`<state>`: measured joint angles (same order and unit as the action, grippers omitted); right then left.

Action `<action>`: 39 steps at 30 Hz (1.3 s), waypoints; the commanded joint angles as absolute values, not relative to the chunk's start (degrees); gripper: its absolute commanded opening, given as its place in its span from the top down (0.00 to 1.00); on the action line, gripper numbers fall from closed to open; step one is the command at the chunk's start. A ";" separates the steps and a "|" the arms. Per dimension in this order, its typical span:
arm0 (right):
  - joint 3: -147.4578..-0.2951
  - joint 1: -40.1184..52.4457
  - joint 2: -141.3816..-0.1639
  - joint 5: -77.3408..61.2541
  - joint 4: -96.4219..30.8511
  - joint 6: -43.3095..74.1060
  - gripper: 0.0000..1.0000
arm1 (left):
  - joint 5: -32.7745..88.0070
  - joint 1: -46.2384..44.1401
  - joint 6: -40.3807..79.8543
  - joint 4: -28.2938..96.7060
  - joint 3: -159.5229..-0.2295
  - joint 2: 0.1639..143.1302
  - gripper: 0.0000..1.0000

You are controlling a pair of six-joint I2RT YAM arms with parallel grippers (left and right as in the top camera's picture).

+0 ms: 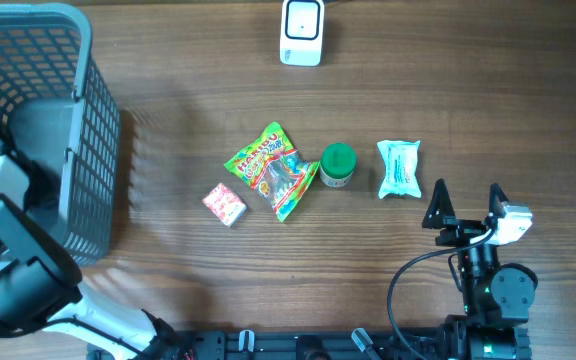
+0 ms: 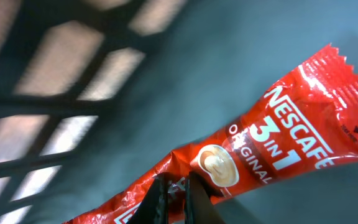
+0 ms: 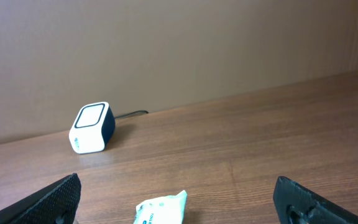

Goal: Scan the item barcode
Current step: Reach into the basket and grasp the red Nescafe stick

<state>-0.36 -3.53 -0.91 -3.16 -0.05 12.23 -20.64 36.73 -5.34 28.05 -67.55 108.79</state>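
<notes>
Overhead: candy bag point(image 1: 273, 170) beside green jar point(image 1: 337, 165), before scanner point(image 1: 302, 31).

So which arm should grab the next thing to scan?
Probably right: the right gripper, open, sits near the white plastic packet; the left gripper is busy pinching a red Nescafe sachet.

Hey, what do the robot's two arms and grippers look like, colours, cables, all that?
The right gripper has two black pointed fingers, a white block behind them and a black cable looping from it. The left arm is blocky black and white; the left gripper has thin black fingers.
</notes>
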 commanded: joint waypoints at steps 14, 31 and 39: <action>-0.30 -3.33 -0.80 -2.61 0.08 11.60 0.00 | -8.38 21.39 -4.10 31.66 -64.95 100.90 0.00; -0.30 -3.33 -0.80 -2.61 0.08 11.60 0.00 | 1.04 21.65 -22.52 32.36 -64.82 100.38 0.00; -0.30 -3.33 -0.80 -2.61 0.08 11.60 0.00 | 1.02 21.65 -27.03 34.57 -64.82 108.27 0.02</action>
